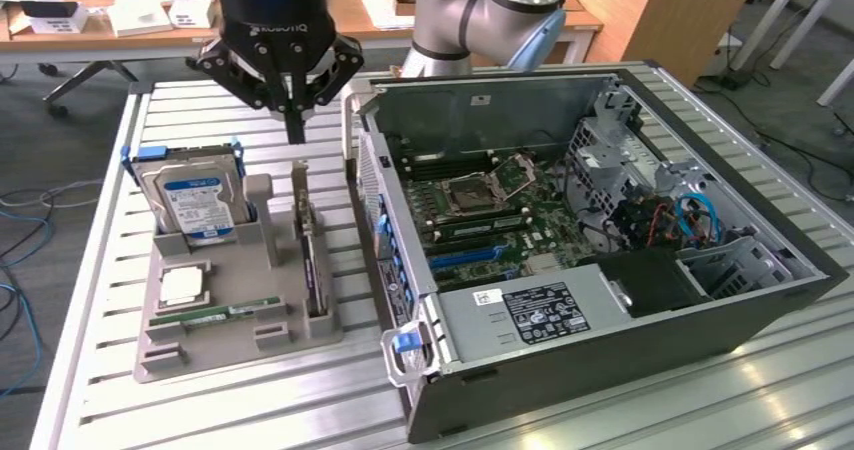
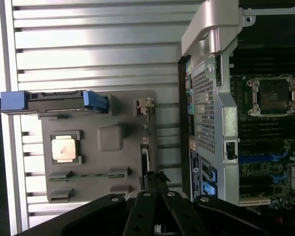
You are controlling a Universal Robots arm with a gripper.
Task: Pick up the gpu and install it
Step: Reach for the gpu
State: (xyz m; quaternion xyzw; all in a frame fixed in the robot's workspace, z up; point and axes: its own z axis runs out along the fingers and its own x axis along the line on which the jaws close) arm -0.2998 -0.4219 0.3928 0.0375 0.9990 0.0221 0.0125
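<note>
The gpu (image 1: 308,242) is a thin black card standing on edge in a slot of the grey holder tray (image 1: 254,335), its silvery bracket at the far end. In the wrist view the gpu (image 2: 144,156) shows edge-on along the tray (image 2: 100,113). My gripper (image 1: 294,133) hangs above the card's body, apart from it, fingers shut with nothing between them. Its closed fingertips (image 2: 156,178) point down above the card's edge. The open computer case (image 1: 747,300) lies on its side next to the tray, with the motherboard (image 1: 487,215) and its blue slots exposed.
The tray also holds a silver hard drive (image 1: 195,206) with blue rails, a square processor (image 1: 183,286) and a green memory stick (image 1: 214,314). The case's near wall (image 2: 212,103) runs close beside the gpu. Everything rests on a slatted metal table (image 1: 200,410).
</note>
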